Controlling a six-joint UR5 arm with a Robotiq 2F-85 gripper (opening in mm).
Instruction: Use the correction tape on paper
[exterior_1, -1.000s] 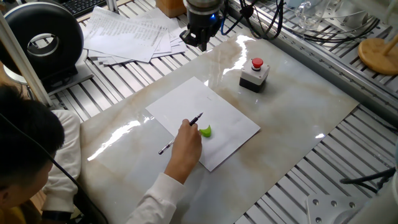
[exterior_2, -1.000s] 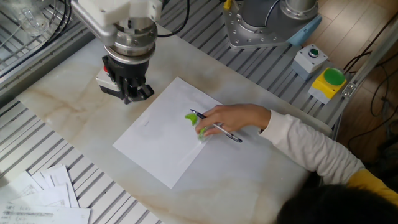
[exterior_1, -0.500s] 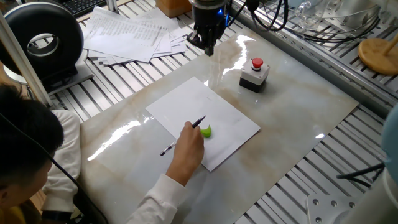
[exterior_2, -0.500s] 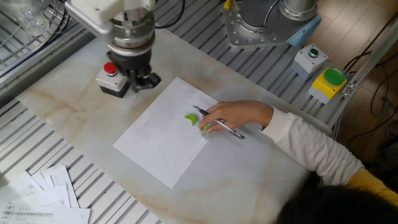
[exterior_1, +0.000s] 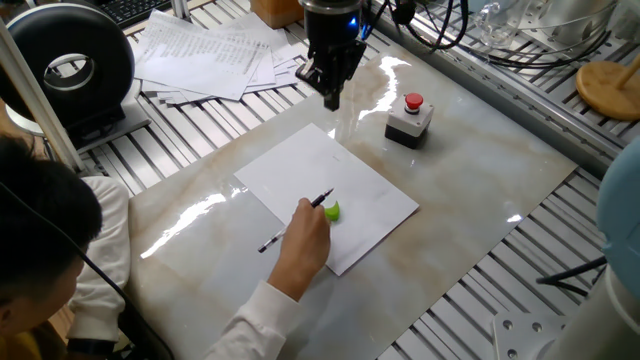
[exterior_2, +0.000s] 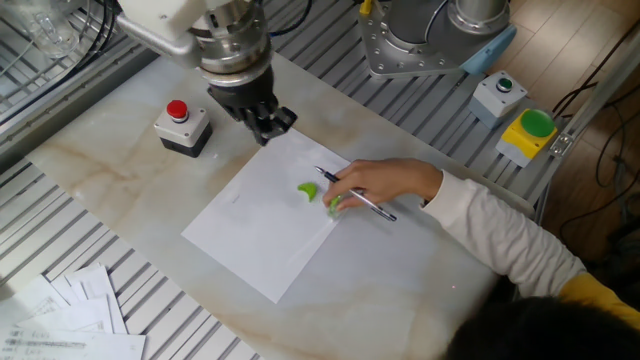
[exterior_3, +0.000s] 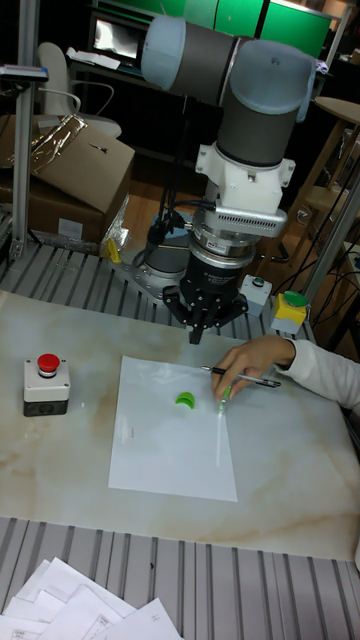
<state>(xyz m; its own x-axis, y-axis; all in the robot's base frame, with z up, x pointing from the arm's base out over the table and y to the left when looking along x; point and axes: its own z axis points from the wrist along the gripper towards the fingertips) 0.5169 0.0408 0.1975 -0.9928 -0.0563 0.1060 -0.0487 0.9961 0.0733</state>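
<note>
The gripper hangs above the far edge of the paper, its jaws apparently nearly together and holding nothing. The green tape lies near the middle of the sheet, just beside a person's hand holding a pen. The approach is in hand; next the arm must descend, widen its jaws, and straddle the tape once the hand clears.

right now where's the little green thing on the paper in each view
One fixed view: the green thing lies mid-picture on the paper, at the person's fingertips.
The other fixed view: green thing at centre, left of the hand.
Tall fixed view: green thing at mid-height, left of the hand.
Shared landmark: the red button box.
</note>
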